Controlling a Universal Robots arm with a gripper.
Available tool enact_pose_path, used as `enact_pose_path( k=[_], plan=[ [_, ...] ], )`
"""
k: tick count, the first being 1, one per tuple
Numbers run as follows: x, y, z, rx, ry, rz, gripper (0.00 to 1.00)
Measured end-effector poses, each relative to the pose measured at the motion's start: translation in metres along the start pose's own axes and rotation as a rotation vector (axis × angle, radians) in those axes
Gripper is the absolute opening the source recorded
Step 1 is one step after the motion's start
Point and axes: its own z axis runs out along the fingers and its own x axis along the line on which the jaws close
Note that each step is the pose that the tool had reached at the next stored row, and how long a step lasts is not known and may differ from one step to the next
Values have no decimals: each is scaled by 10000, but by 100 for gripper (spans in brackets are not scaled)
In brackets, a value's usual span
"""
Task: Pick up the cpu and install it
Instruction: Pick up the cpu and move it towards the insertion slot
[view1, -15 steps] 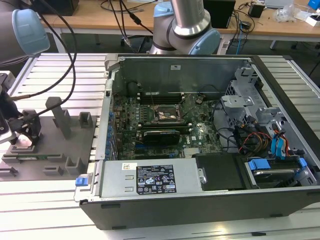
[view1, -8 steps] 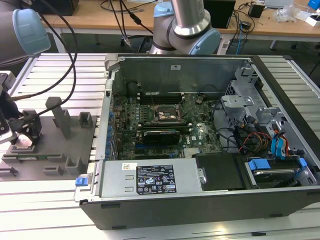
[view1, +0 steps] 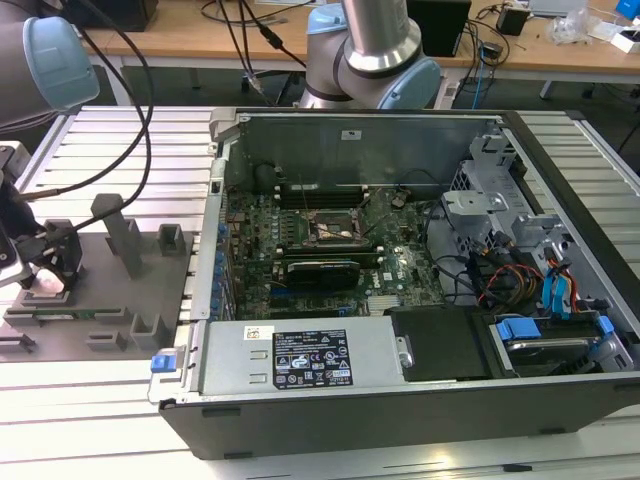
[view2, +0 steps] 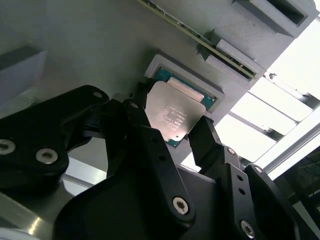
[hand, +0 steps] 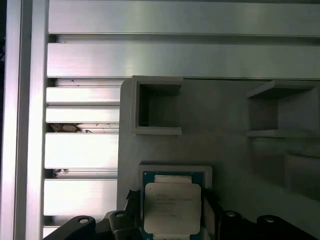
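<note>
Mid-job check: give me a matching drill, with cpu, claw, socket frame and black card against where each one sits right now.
Things:
1 cpu
2 claw
3 socket frame
4 black card

Places:
A square, dark, on the motherboard inside the computer case
B at the grey fixture, straddling the cpu
C long strip lying alongside the socket frame
D seated in a square recess of the grey fixture

Pairs: 1-D, 2-B, 3-A, 4-C

Your cpu (hand: 172, 207), thin square, pale silver lid up, green rim, flat in a grey square recess (hand: 175, 170), nine o'clock of the exterior view
</note>
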Motion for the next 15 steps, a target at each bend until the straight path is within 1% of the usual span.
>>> enact_pose_path(
  k=[5,6,7,8,15],
  plan=[
    [1,0,-1,1,1,0,59],
    [3,0,-5,-2,-1,0,55],
    [2,3,-63,1,3,0,55],
    [1,4,-84,-1,-1,1,55],
    [0,7,-111,7,1,0,55]
  ],
)
